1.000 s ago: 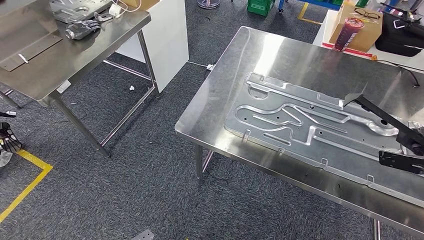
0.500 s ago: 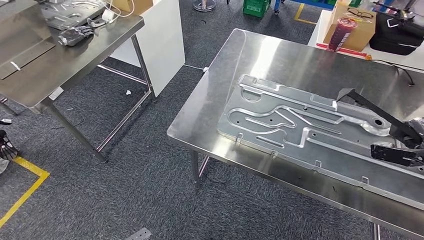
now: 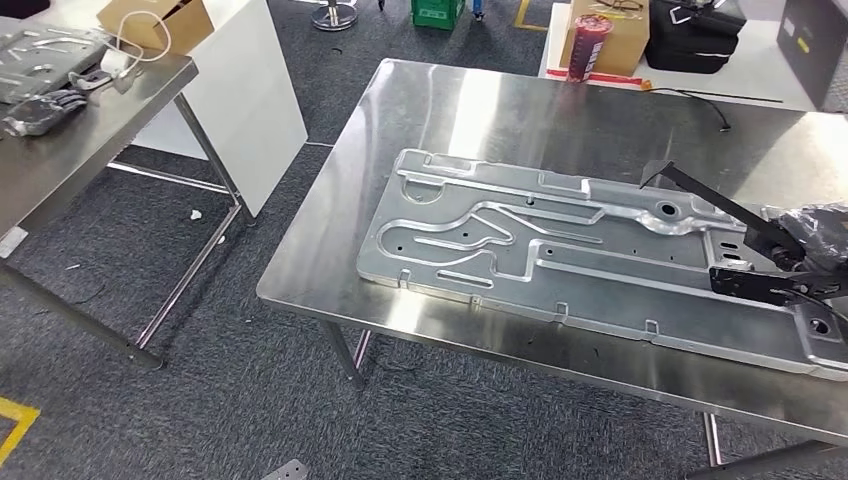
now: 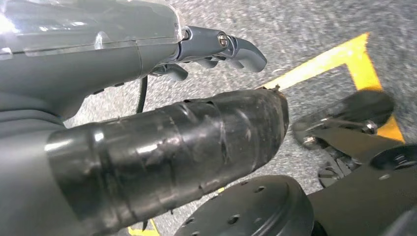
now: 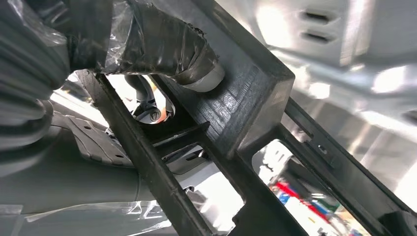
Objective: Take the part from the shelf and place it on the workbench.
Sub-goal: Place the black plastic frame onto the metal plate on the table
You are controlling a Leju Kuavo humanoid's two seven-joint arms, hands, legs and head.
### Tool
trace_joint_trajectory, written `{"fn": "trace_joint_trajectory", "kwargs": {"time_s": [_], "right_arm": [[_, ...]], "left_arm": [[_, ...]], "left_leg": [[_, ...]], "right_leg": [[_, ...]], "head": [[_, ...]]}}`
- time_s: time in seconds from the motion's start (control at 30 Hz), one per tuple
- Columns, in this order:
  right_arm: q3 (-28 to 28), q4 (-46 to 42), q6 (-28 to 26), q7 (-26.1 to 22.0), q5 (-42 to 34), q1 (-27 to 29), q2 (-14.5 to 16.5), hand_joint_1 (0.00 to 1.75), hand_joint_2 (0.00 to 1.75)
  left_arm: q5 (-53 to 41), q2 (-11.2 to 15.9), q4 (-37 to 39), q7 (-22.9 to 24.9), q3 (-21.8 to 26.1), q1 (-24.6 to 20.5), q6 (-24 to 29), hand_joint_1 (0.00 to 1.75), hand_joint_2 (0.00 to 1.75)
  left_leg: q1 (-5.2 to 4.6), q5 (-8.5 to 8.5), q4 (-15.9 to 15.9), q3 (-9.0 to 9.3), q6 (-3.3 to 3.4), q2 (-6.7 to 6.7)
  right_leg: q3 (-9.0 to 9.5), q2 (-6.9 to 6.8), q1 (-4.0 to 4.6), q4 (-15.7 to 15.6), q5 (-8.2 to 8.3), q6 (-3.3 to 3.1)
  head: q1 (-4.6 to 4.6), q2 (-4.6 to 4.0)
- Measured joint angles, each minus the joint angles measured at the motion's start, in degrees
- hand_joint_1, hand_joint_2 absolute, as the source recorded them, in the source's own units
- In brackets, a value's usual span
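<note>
The part is a black frame of bars [image 3: 735,215], and my right hand [image 3: 815,235], wrapped in clear film, holds it at the right edge of the head view. It hangs just above the right end of a large stamped metal panel [image 3: 520,240] lying on the steel workbench [image 3: 480,110]. In the right wrist view my thumb [image 5: 162,44] presses on a broad bar of the black part [image 5: 246,113], with the shiny panel behind it. My left hand [image 4: 216,46] hangs over grey carpet with its fingers apart and nothing in it.
A second steel table [image 3: 90,140] with metal pieces stands at the left, a white board [image 3: 250,90] beside it. Behind the workbench are a cardboard box [image 3: 625,45], a red can [image 3: 587,45] and a black bag [image 3: 695,35]. Yellow tape [image 3: 15,420] marks the carpet.
The camera has turned, so the workbench and panel now lie further left and more central in the picture. My right hand still holds the black part over the panel's right end.
</note>
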Motion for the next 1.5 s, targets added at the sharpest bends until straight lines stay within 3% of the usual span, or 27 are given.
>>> {"fn": "trace_joint_trajectory", "kwargs": {"time_s": [0.03, 0.07, 0.2, 0.37, 0.57, 0.8, 0.9, 1.03, 1.3, 1.43, 1.5], "right_arm": [[0.4, 0.4, -0.3, 0.0, 0.8, -0.6, 0.4, 1.75, 1.75], [0.9, 0.8, -0.5, 0.0, 1.5, -1.2, 0.9, 1.75, 1.75], [2.3, 1.9, -1.0, 0.0, 2.6, -2.8, 2.0, 1.75, 1.75], [3.3, 3.6, -1.2, 0.9, 3.4, -6.5, 5.3, 1.75, 1.75], [4.2, 7.0, -1.4, 3.0, 3.4, -11.3, 17.3, 1.75, 1.75], [6.1, 9.1, -3.4, 3.6, 3.3, -8.1, 30.9, 1.75, 1.75], [7.4, 9.7, -3.4, 3.2, 3.4, -5.9, 35.2, 1.75, 1.75], [8.9, 10.7, -3.7, 2.0, 3.1, -2.8, 37.4, 1.75, 1.75], [10.6, 16.1, -5.8, 0.0, 2.6, 1.4, 37.6, 1.75, 1.75], [10.8, 17.9, -5.7, -0.2, 2.5, 1.4, 37.6, 0.0, 0.0], [11.0, 18.7, -5.6, -0.1, 2.5, 1.7, 37.5, 0.0, 0.0]], "left_arm": [[-0.1, 0.1, 0.0, 0.0, 0.0, 0.0, 0.0, 0.0, 0.0], [-0.2, 0.2, 0.1, 0.0, 0.0, -0.1, -0.1, 0.0, 0.0], [-0.4, 0.1, 0.1, 0.0, 0.0, -0.3, -0.1, 0.0, 0.0], [-1.1, 0.1, 0.1, 0.0, 0.0, -0.3, -0.1, 0.0, 0.0], [-2.6, 0.1, 0.1, 0.2, -0.4, -0.7, -1.0, 0.0, 0.0], [-3.4, 0.1, 0.0, 0.6, -1.4, -0.9, -1.9, 0.0, 0.0], [-3.1, 0.1, 0.0, 0.1, -1.5, -1.0, -2.1, 0.0, 0.0], [-2.8, 0.1, 0.0, 0.2, -1.5, -1.0, -2.2, 0.0, 0.0], [-1.9, 0.1, 0.1, 2.2, -1.5, -0.8, -2.7, 0.0, 0.0], [-1.8, 0.1, 0.1, 2.6, -1.5, -0.7, -3.2, 0.0, 1.75], [-1.9, 0.2, 0.1, 2.6, -1.5, -0.6, -3.2, 0.0, 1.75]], "left_leg": [[-0.29, 1.04, -2.5, 0.98, 0.67, -0.34], [-0.43, 1.17, -4.0, 1.56, 0.85, -0.58], [-0.51, 0.89, -5.5, 2.16, -1.55, -0.74], [-0.53, 0.9, -5.5, 1.92, -1.51, -1.22], [-0.49, 1.01, -5.4, 2.12, -1.35, -1.01], [-0.18, 1.16, -5.4, 2.19, -1.48, -1.24], [-0.11, 1.15, -5.4, 2.19, -1.5, -1.27], [-0.09, 1.15, -5.4, 2.16, -1.5, -1.5], [-0.14, 1.14, -5.4, 2.24, -1.49, -1.49], [-0.14, 1.14, -5.4, 2.34, -1.49, -1.52], [-0.14, 1.16, -5.4, 2.34, -1.48, -1.53]], "right_leg": [[-0.01, 0.39, -0.08, -0.1, -0.03, 0.03], [-0.15, 0.68, -0.18, -0.1, -0.02, 0.12], [-0.51, 0.74, -0.6, -0.1, 0.04, 0.42], [-0.43, 0.33, -0.63, -0.2, 0.01, 0.65], [-0.33, 0.5, -0.58, -0.3, 0.19, 0.89], [-0.21, 0.28, -0.35, -0.3, 0.21, 0.87], [-0.22, 0.24, -0.31, -0.3, 0.2, 0.85], [-0.16, 0.03, -0.25, -0.3, 0.16, 0.81], [0.0, 0.05, -0.27, -0.4, 0.17, 0.82], [0.15, -0.03, -0.26, -0.5, 0.18, 0.84], [0.16, -0.05, -0.26, -0.5, 0.22, 0.84]], "head": [[0.03, 0.0], [0.08, 0.0], [0.02, 0.0], [0.06, 0.0], [0.04, 0.0], [0.03, 0.0], [0.01, 0.0], [0.02, 0.0], [0.02, 0.0], [0.03, 0.0], [0.04, 0.0]]}}
